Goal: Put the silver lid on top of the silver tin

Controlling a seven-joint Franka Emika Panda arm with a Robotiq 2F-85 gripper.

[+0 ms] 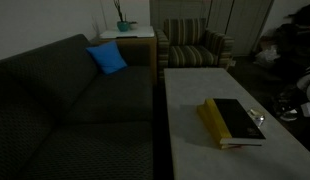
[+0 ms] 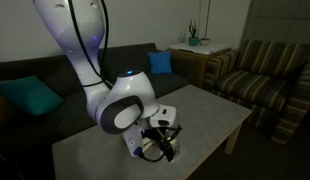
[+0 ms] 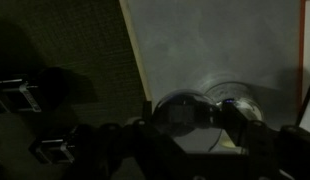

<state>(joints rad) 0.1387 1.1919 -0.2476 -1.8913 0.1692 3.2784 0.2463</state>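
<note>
In the dim wrist view my gripper (image 3: 187, 122) is shut on the silver lid (image 3: 175, 108), a round flat disc held between the dark fingers just above the pale table top (image 3: 215, 40). The silver tin (image 3: 237, 96), with its shiny rim, sits on the table right behind and beside the lid. In an exterior view the tin shows as a small glint (image 1: 257, 117) by the edge of the black-and-yellow book (image 1: 231, 122). In an exterior view the gripper (image 2: 160, 147) hangs low over the table (image 2: 210, 115) and the lid shows between its fingers.
A dark sofa (image 1: 65, 95) with a blue cushion (image 1: 107, 57) runs along the table's side. A striped armchair (image 1: 195, 45) and a small side table with a plant (image 1: 125, 30) stand at the far end. The table's edge (image 3: 137, 60) and the carpet lie close to the gripper.
</note>
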